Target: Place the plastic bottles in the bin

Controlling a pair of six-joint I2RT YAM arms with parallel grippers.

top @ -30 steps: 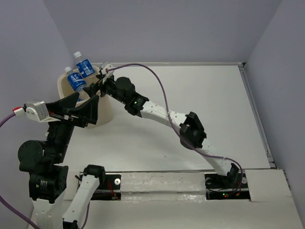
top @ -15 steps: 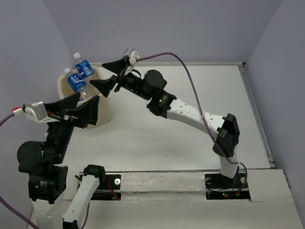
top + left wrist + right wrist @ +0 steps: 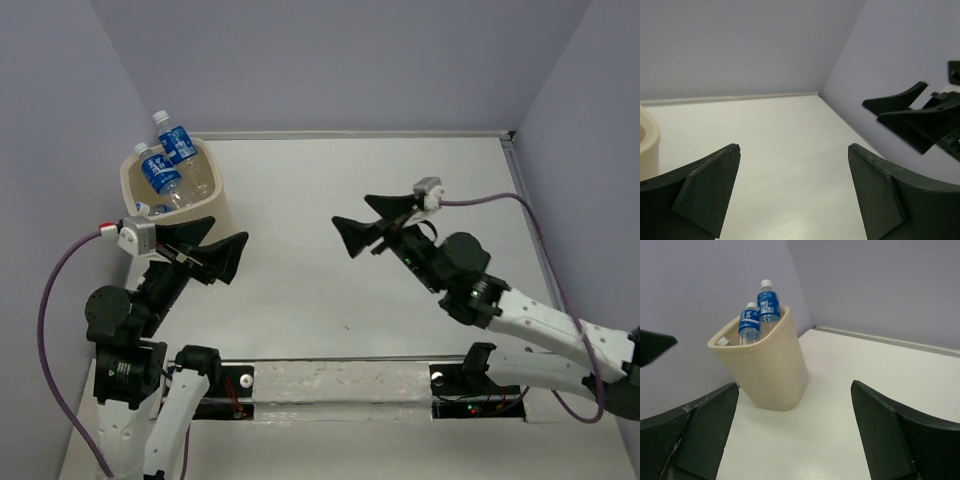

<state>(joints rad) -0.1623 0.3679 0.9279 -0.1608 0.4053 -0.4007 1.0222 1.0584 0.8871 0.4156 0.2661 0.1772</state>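
The cream bin [image 3: 214, 172] stands at the far left of the table and holds several plastic bottles. Two of them [image 3: 178, 140] [image 3: 158, 172] stick up above the rim, blue labels and white caps showing. A third white cap [image 3: 143, 209] shows at the near rim. The right wrist view has the bin [image 3: 767, 365] ahead with the same two bottles [image 3: 768, 302] [image 3: 748, 322] upright in it. My left gripper [image 3: 230, 231] [image 3: 794, 147] is open and empty, just right of the bin's near side. My right gripper [image 3: 352, 209] [image 3: 794, 385] is open and empty over mid-table, facing the bin.
A raised ledge [image 3: 540, 240] borders the table on the right, and lilac walls close it in at the back and sides. The left wrist view catches the bin's edge [image 3: 647, 145] at far left and the right gripper's fingers [image 3: 900, 112] at right.
My right arm has drawn back from over the bin to mid-table, still open. My left gripper has swung down and to the right, away from the bin's front.
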